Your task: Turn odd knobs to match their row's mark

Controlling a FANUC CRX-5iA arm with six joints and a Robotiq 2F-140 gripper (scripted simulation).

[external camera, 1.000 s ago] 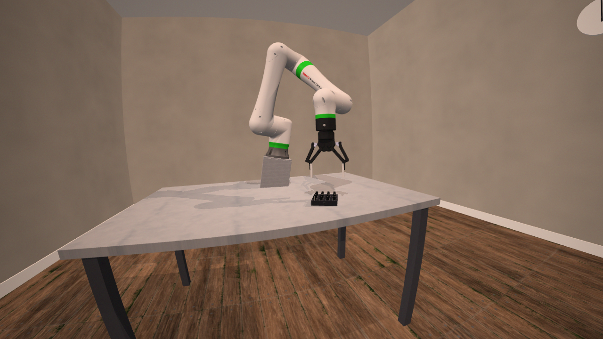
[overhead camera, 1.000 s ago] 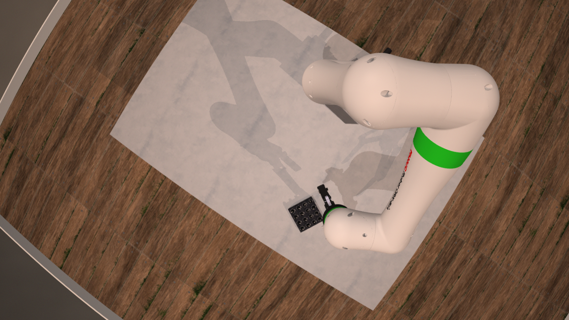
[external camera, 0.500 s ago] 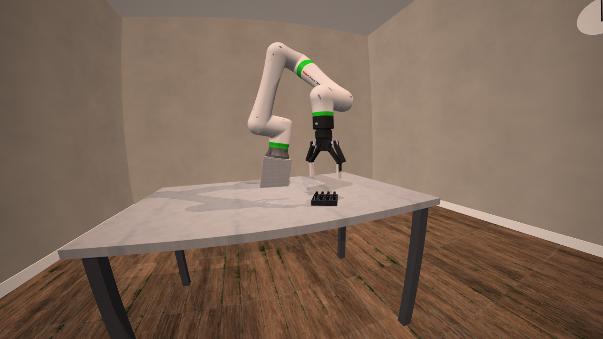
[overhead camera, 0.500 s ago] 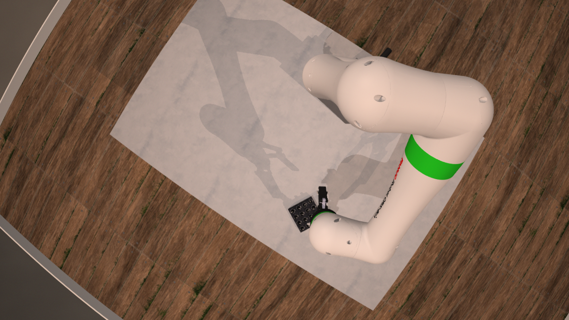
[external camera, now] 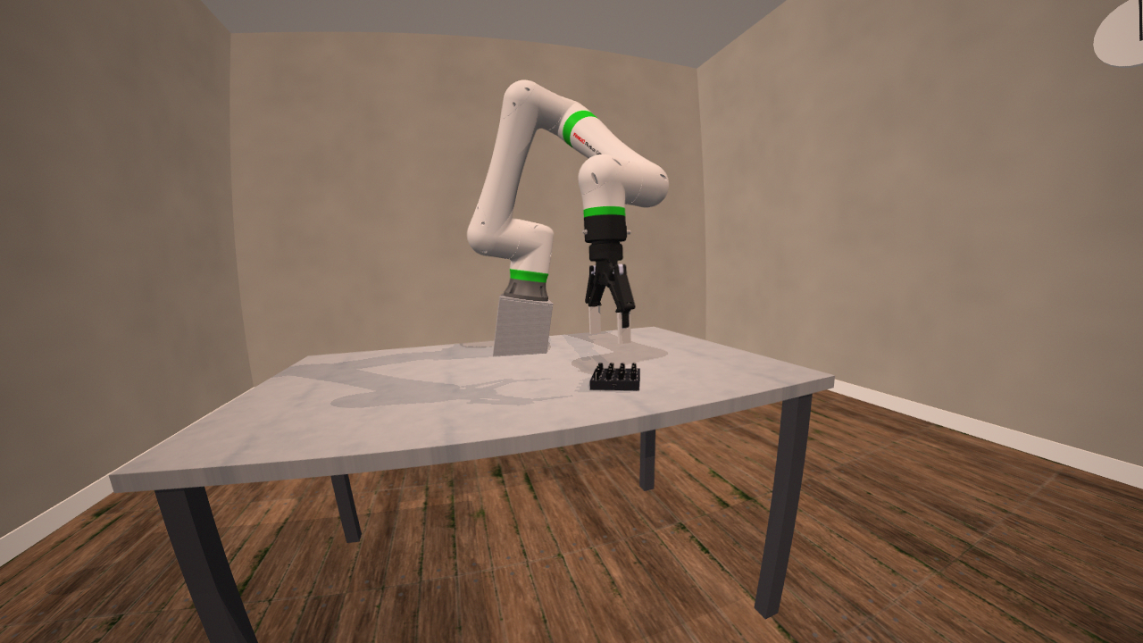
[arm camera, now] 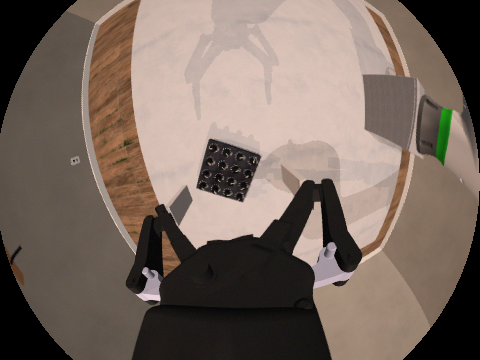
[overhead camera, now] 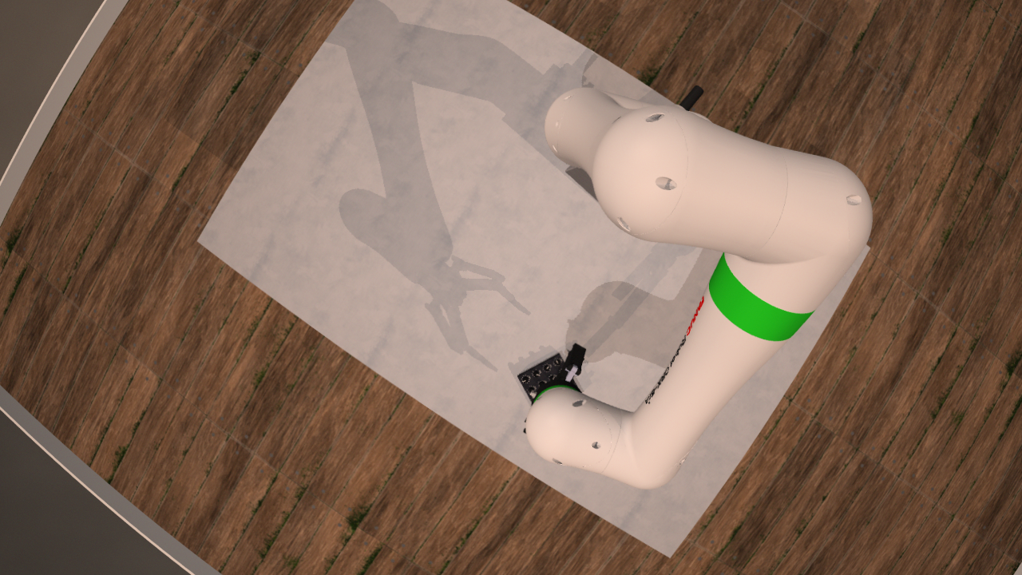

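The knob box is a small black block with rows of black knobs, standing on the marble table near its right front part. In the top view the knob box is partly covered by my wrist. In the wrist view the knob box lies ahead of the fingers; its knob lines are too small to read. My gripper hangs open and empty well above the table, right above the box. Its fingers spread wide in the wrist view.
The arm's grey pedestal stands at the back of the table; it also shows in the wrist view. The table's front edge runs close to the box.
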